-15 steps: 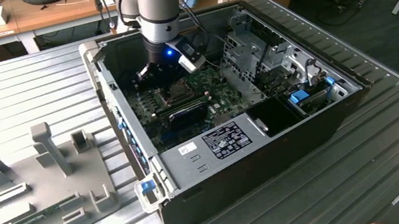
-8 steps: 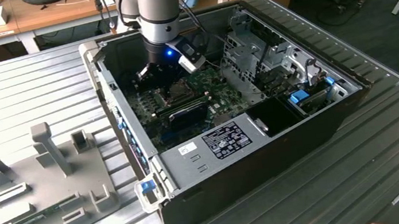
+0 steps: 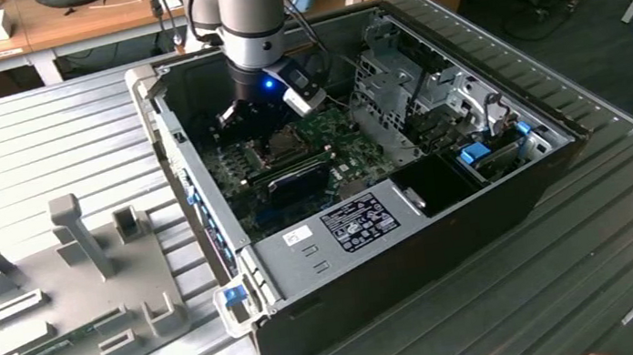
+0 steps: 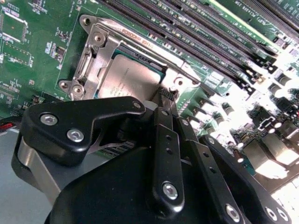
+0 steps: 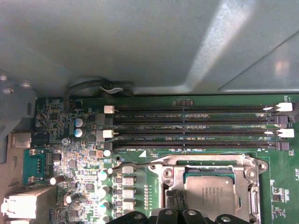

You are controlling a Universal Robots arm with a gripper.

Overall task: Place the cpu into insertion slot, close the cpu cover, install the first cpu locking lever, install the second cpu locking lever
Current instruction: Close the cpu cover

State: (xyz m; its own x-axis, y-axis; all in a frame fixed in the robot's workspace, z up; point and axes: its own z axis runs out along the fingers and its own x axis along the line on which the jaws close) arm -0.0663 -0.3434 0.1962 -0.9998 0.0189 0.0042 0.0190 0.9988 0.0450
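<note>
The cpu [image 5: 217, 191] [image 4: 126, 77] lies flat in the insertion slot [image 3: 282, 145] on the green board inside the open computer case. The cpu cover [image 5: 210, 164] [image 4: 93, 53] is folded down around it, and the chip's metal top shows through its window. A thin wire locking lever [image 5: 135, 164] runs along the socket edge on the memory-slot side. My gripper [image 4: 164, 100] [image 5: 175, 200] [image 3: 245, 118] hangs low over the socket's edge beside the cpu. Its black fingers [image 4: 166, 140] are closed together to a narrow tip, and I see nothing between them.
Long black memory slots [image 5: 191, 126] run beside the socket. The case walls [image 3: 174, 159], a metal drive cage [image 3: 402, 83] and a labelled box [image 3: 354, 223] hem in the board. A grey fixture plate [image 3: 64, 302] lies on the ribbed table at the exterior view's left.
</note>
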